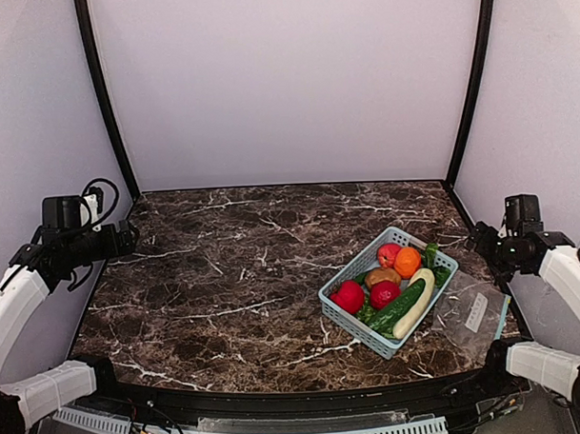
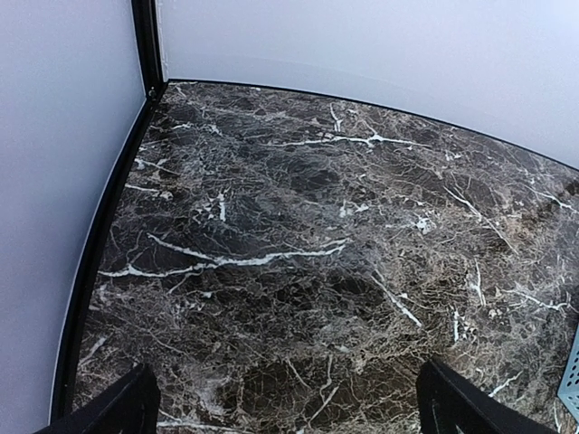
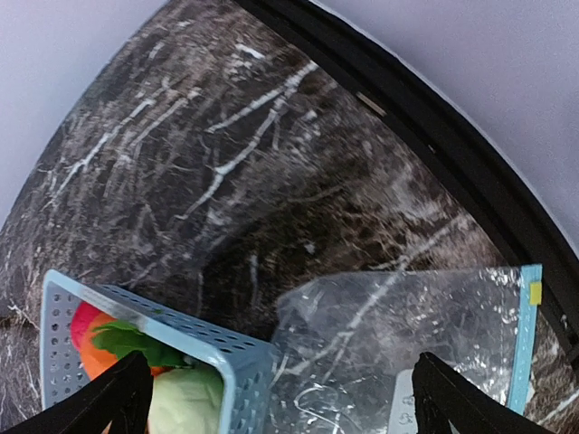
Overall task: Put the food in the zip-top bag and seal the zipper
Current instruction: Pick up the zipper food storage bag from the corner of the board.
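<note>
The food lies in a light blue lattice basket (image 1: 343, 303) at the right: a cream-white squash (image 1: 417, 307), an orange (image 1: 407, 261), red pieces (image 1: 348, 297) and green pieces (image 1: 398, 307). The clear zip-top bag (image 1: 474, 312) lies flat right of the basket, its light blue zipper (image 1: 504, 316) along the right edge; both also show in the right wrist view, the bag (image 3: 407, 316) and the zipper (image 3: 523, 334). My left gripper (image 2: 288, 402) is open, high over bare table at the left. My right gripper (image 3: 276, 402) is open, high above the basket corner (image 3: 244, 362) and the bag.
The dark marble table (image 1: 244, 266) has a black rim and grey walls around it. The bag carries a small white label (image 1: 476, 311). The bag lies close to the table's right edge (image 3: 434, 117).
</note>
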Controlling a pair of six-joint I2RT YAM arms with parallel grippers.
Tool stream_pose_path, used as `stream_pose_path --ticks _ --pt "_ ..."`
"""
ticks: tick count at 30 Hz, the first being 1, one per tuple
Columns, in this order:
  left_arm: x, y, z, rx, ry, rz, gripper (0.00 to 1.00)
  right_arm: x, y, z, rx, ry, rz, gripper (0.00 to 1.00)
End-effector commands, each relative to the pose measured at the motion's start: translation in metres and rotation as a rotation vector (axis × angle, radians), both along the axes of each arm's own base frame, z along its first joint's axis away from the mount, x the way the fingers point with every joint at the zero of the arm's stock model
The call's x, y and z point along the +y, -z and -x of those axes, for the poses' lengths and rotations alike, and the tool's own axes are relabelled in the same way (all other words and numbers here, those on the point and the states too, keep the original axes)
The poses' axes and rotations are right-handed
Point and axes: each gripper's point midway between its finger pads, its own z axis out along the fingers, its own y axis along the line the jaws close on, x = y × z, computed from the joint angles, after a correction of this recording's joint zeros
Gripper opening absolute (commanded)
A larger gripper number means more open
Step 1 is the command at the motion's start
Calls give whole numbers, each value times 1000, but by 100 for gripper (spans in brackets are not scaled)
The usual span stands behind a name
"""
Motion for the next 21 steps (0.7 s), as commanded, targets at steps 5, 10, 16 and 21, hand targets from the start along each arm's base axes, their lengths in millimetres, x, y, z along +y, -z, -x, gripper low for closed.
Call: stream_pose_path --ticks 5,10,16,21 --pt "-10 -7 2 -61 40 60 100 -10 59 39 185 146 -107 96" --pt "-10 -10 3 -68 36 58 100 -8 76 41 249 129 -108 87" --pt "-3 -14 6 -83 7 33 100 9 79 24 244 3 -143 78" --pt "1 -16 8 -89 -12 17 100 26 76 9 229 -94 -151 77"
